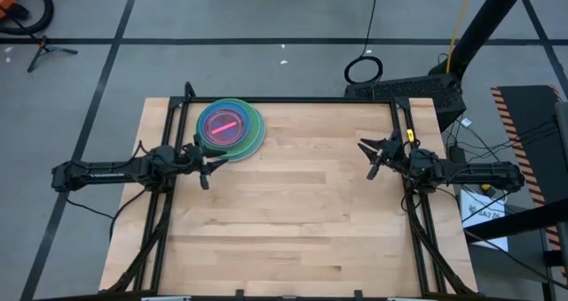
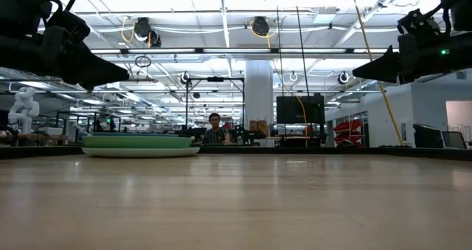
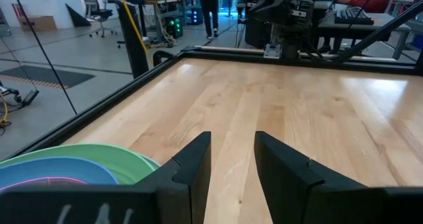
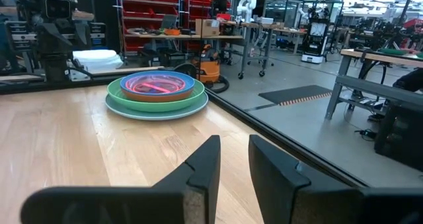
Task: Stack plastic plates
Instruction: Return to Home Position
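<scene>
Wood in pale planks, bordered by a black metal frame, forms the counter (image 1: 293,212). Faint white lettering runs along the left arm in the high view but is too small to read, and a printed white sheet (image 1: 486,214) beside the right arm is likewise illegible. Orange-and-black hazard striping (image 1: 510,110) marks a dark panel off the counter's right side. The floor around the counter is grey with dark tape lines. The low view shows a large hall with rows of white ceiling lights, and a seated person (image 2: 214,130) far behind the counter. The right wrist view shows shelving with red storage bins (image 4: 158,6). The stack of round plastic plates (image 1: 231,128) sits flat on the counter near the corner on the left arm's side, close to the counter's edge. A wide pale plate lies at the bottom, with green and blue plates above it and a translucent pink plate nested on top. The left tool (image 1: 207,165) hangs above the counter just beside the stack, not touching it, with its fingers apart. The right tool (image 1: 371,159) hangs at the opposite side of the counter, well apart from the stack, with its fingers apart and holding nothing.
</scene>
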You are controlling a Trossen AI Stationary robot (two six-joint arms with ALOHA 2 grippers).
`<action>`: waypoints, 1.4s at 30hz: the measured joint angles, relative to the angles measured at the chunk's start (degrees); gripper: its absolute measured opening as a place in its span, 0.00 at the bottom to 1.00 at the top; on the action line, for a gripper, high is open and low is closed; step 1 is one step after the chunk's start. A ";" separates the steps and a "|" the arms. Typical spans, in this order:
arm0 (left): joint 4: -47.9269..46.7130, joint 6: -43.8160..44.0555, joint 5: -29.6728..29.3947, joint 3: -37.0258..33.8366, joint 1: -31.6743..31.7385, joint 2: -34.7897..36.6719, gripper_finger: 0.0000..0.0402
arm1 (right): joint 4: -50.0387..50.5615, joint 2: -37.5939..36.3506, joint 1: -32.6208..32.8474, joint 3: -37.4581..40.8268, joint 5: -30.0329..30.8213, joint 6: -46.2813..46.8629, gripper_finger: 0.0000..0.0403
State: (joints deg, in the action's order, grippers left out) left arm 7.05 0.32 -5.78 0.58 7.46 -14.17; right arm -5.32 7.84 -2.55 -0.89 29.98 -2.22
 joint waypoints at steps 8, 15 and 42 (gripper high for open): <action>0.00 -0.02 0.00 0.00 0.00 0.00 0.31 | -0.01 0.00 0.01 0.01 0.00 0.00 0.18; 0.02 0.00 0.00 0.00 0.00 0.00 0.31 | -0.02 0.00 0.02 0.00 0.00 0.00 0.18; 0.02 -0.02 0.02 0.02 0.00 0.00 0.31 | -0.03 0.00 0.02 0.02 -0.02 -0.02 0.18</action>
State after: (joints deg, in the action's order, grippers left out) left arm 7.07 0.30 -5.76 0.60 7.46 -14.17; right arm -5.34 7.84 -2.52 -0.86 29.95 -2.24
